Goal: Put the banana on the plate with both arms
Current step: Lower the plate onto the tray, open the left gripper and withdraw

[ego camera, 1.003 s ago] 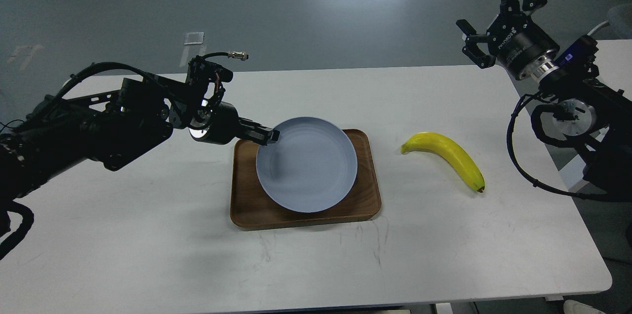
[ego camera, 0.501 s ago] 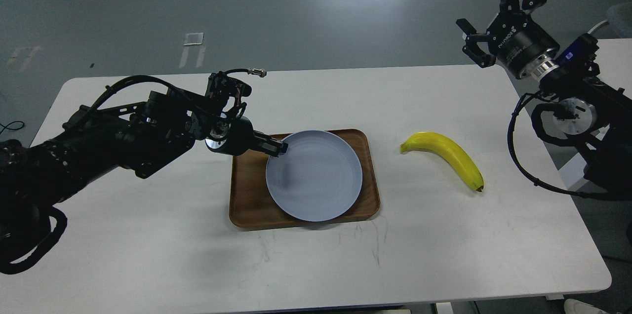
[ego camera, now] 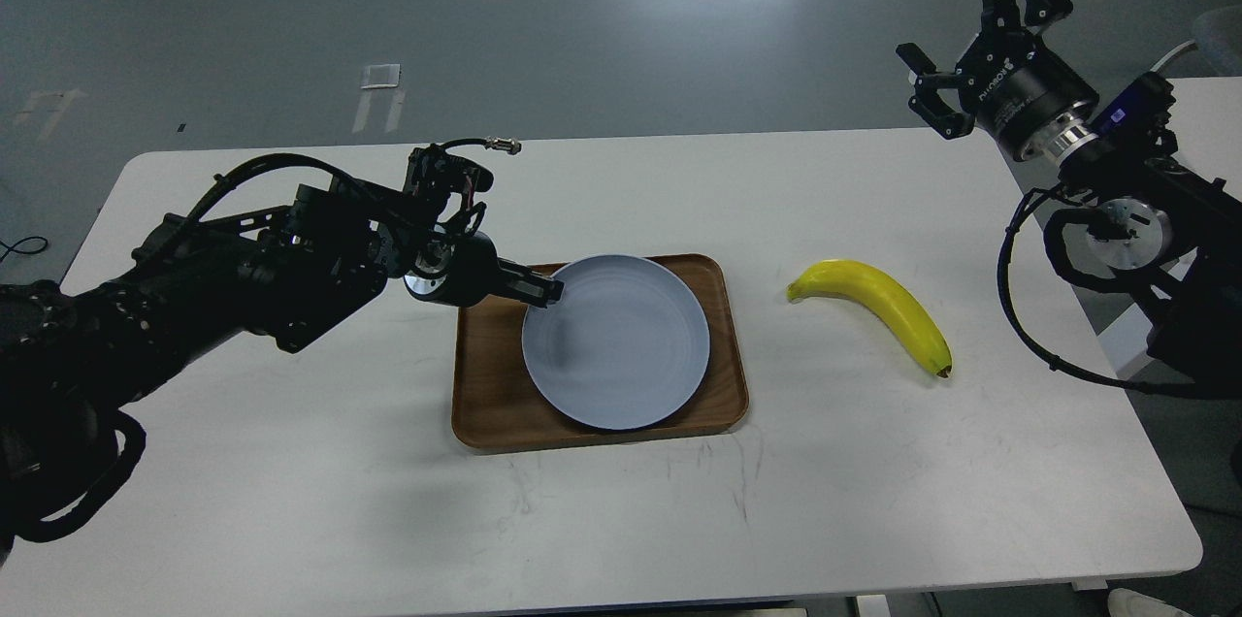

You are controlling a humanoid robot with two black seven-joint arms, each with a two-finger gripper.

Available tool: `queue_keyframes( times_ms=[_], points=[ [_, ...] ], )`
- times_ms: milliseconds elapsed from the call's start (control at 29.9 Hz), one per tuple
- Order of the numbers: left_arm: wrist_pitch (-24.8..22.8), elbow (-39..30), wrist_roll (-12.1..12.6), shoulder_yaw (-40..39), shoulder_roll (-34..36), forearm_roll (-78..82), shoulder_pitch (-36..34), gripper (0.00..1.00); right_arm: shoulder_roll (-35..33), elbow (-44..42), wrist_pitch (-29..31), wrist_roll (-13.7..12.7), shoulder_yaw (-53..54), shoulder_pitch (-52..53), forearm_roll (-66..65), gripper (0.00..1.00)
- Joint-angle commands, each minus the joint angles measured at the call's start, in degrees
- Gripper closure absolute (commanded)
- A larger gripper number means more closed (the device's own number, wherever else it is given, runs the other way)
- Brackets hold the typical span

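White table [ego camera: 291,462] is filling most of the head view, with grey floor [ego camera: 543,25] lying beyond its far edge.

Item 1, left gripper [ego camera: 543,288]: fingers are pointing right and closed on the far-left rim of the plate [ego camera: 621,355], gripping it at the rim. Behind the fingers a silver wrist ring is showing, then cables looping over the wrist, then the thick black left arm [ego camera: 223,277] running back toward the left edge of the view.

Item 2, right gripper [ego camera: 970,35]: jaws are standing spread apart, holding nothing, raised above the far right corner of the table. Behind them a black cylindrical body and silver wrist ring are leading down into the right arm [ego camera: 1135,229], with a black cable hanging in a loop beside it.

Item 3, plate: round, pale blue-grey, sitting inside the brown wooden tray [ego camera: 495,404], toward the tray's right side, and carrying nothing.

Item 4, tray: rectangular with rounded corners, resting flat on the table near its centre.

Item 5, banana [ego camera: 883,307]: yellow, curved, lying on the bare table to the right of the tray, apart from it and from both grippers, its greenish stem end pointing toward the tray and its dark tip pointing toward the near right.
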Motion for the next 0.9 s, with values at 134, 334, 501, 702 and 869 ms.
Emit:
queue_keyframes(
  times_ms=[134, 334, 501, 702, 869],
  points=[
    [0.0, 0.0, 0.0, 0.0, -0.1, -0.3, -0.1, 0.54, 0.0, 0.0, 0.0, 0.0, -0.1, -0.1, 0.0, 0.00],
    [0.0, 0.0, 0.0, -0.1, 0.5, -2.6, -0.5, 0.01, -0.2, 0.0, 0.0, 0.0, -0.4, -0.1, 0.0, 0.00],
    [0.0, -0.1, 0.0, -0.8, 1.9, -11.7, -2.6, 0.01, -1.4, 0.6, 0.0, 0.0, -2.7, 0.3, 0.0, 0.00],
    [0.0, -0.1, 0.0, -0.8, 7.2, -37.6, -5.5, 0.01, -7.2, 3.7, 0.0, 0.0, -8.4, 3.7, -6.9, 0.00],
    [0.0, -0.7, 0.0, -1.9, 10.7, -56.0, -5.6, 0.01, -10.4, 8.0, 0.0, 0.0, -11.8, 7.8, -18.4, 0.00]
  ],
)
